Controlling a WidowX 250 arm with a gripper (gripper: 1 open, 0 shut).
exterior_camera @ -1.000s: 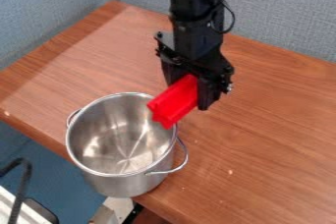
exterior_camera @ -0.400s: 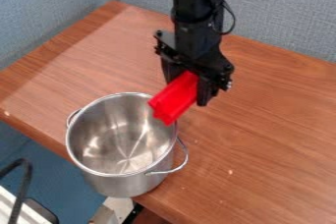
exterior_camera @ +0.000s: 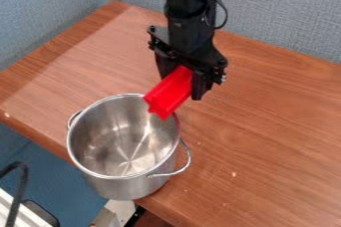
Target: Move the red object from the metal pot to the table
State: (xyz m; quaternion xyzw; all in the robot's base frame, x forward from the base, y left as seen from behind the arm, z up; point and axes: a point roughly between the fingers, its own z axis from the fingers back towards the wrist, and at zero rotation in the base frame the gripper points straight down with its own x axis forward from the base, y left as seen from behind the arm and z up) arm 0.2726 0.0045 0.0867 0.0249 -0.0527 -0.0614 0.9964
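The jaws of the black gripper [exterior_camera: 182, 76] are clamped on the bright red rectangular block [exterior_camera: 170, 95], whose long axis slants down-left, its lower end hanging above the rim of the shiny round steel pot [exterior_camera: 124, 143]. Bare brown wood-grain bench [exterior_camera: 266, 102] lies right.

The gripper [exterior_camera: 188, 75] held the red block [exterior_camera: 168, 94] tilted above the far rim of the pot [exterior_camera: 123, 148], which stood on the table [exterior_camera: 273, 121].
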